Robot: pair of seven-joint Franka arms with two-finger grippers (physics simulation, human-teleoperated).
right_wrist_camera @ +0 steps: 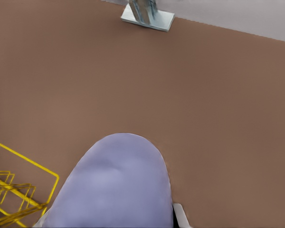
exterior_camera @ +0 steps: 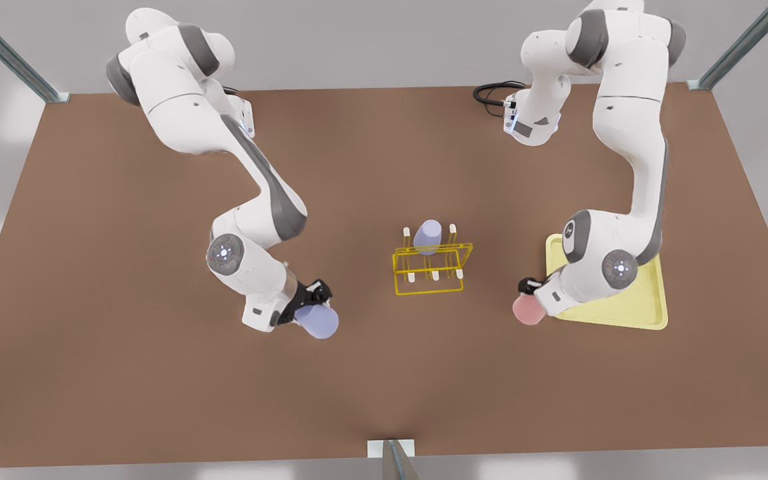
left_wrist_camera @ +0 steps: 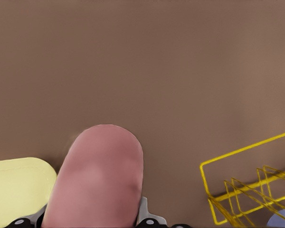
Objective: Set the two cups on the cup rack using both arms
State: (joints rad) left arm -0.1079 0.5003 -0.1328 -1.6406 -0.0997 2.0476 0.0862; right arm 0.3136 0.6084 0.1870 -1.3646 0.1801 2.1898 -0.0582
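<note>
The right jaws [exterior_camera: 309, 308] are clamped on the lavender cup [exterior_camera: 317, 321], held above the brown desk [exterior_camera: 124, 373] at the front view's left. The left jaws [exterior_camera: 529, 293] are clamped on the pink cup [exterior_camera: 528, 310], which hangs just beside the edge of the pale yellow tray [exterior_camera: 631, 313]. Between the two jaws, well apart from each, stands the yellow wire rack [exterior_camera: 429, 267]. A second lavender cup [exterior_camera: 427, 237] sits on a far peg of it.

We see the right gripper [exterior_camera: 311, 308] holding a lavender cup [exterior_camera: 318, 321], the left gripper [exterior_camera: 528, 293] a pink cup [exterior_camera: 528, 311], with the rack [exterior_camera: 429, 269] between.
</note>
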